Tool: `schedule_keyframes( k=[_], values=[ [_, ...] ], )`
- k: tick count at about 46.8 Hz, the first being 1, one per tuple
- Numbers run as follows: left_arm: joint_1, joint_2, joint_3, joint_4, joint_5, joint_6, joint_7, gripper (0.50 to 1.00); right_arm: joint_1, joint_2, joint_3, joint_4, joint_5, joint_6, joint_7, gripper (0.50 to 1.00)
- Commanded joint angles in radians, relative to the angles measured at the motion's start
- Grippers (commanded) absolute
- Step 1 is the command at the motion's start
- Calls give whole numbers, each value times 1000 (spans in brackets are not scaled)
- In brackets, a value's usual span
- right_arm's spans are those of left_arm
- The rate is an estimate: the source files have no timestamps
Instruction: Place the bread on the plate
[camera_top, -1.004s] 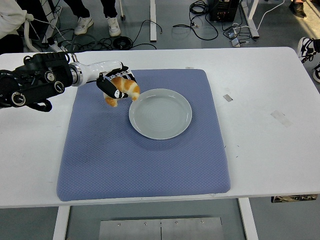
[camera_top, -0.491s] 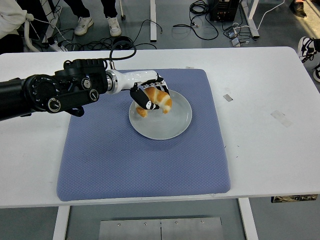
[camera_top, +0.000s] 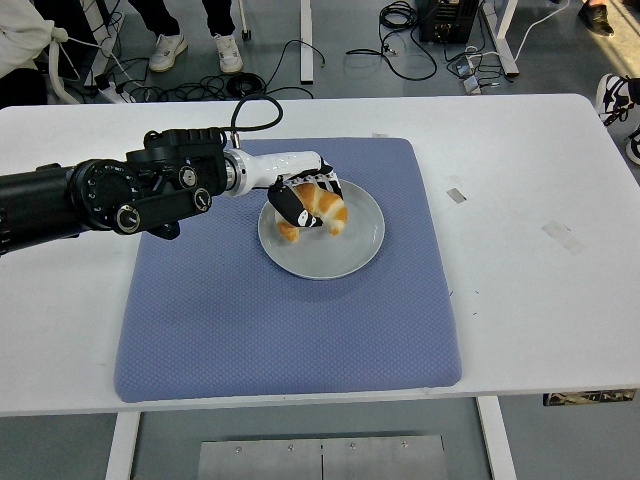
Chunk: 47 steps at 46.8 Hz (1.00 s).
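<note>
A golden croissant-shaped bread (camera_top: 318, 211) is over the left part of the pale grey plate (camera_top: 352, 250), low on it or touching it. My left hand (camera_top: 302, 202) reaches in from the left on a black arm with a white wrist, and its black-and-white fingers are curled around the bread from above. The plate sits on the upper middle of a blue mat (camera_top: 280, 320). My right arm does not show.
The blue mat lies on a white table (camera_top: 540, 290). Small tape marks (camera_top: 561, 235) are on the table to the right. A person's shoes (camera_top: 167, 49) and cables lie on the floor beyond the far edge.
My left hand carried the bread rightward from beside the plate's left rim to over the plate, then lowered slightly; the arm has extended further in.
</note>
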Motion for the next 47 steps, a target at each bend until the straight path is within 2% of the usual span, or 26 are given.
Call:
schedule_keyframes(
  k=[1, 30, 32, 35, 36, 37, 41, 47],
  values=[
    [4, -8, 6, 1, 0, 1, 0, 500, 1, 0, 2, 1, 0, 0, 0, 1000],
    [21, -37, 3, 32, -1, 7, 0, 502, 1, 0, 0, 1, 0, 0, 0, 1000],
    [21, -39, 3, 32, -3, 7, 0, 588, 1, 0, 2, 1, 0, 0, 0, 1000],
    [21, -39, -1, 34, -11, 7, 1, 824, 1, 0, 0, 1, 0, 0, 0, 1000],
    [21, -39, -1, 34, -12, 7, 3, 882, -1, 0, 0, 1, 0, 0, 0, 1000],
    [21, -39, -2, 34, -12, 7, 3, 919, 1, 0, 0, 1, 0, 0, 0, 1000],
    [21, -36, -2, 35, -14, 6, 3, 963, 1, 0, 0, 1, 0, 0, 0, 1000],
    [18, -34, -5, 34, -15, 1, 4, 978, 1, 0, 0, 1, 0, 0, 0, 1000]
  ],
)
